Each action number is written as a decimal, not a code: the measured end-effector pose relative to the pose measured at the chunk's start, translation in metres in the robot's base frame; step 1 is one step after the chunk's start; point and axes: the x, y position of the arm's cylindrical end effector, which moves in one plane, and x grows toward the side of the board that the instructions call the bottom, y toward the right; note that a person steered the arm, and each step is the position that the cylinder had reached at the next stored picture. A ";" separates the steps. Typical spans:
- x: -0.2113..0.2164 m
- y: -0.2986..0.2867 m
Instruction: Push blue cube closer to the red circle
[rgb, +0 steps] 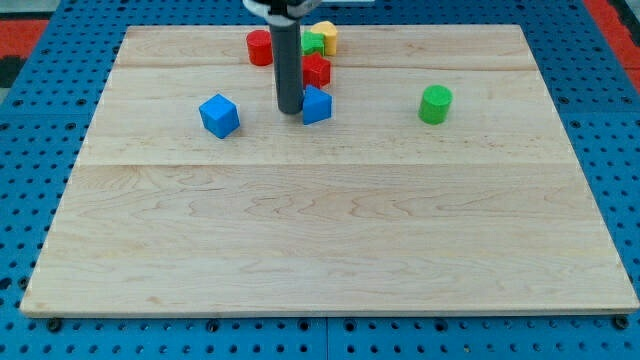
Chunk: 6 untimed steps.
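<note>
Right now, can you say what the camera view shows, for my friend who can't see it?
My tip rests on a wooden board, touching a blue block on its left. A blue cube sits farther left, a green cylinder to the right, and red, green and yellow blocks cluster at the top.

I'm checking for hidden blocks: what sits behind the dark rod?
Behind the rod, parts of a red block, green block and yellow block show; my tip touches a blue block. Anything directly behind is covered.
</note>
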 end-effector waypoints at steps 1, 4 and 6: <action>0.054 -0.019; -0.049 -0.116; -0.076 -0.108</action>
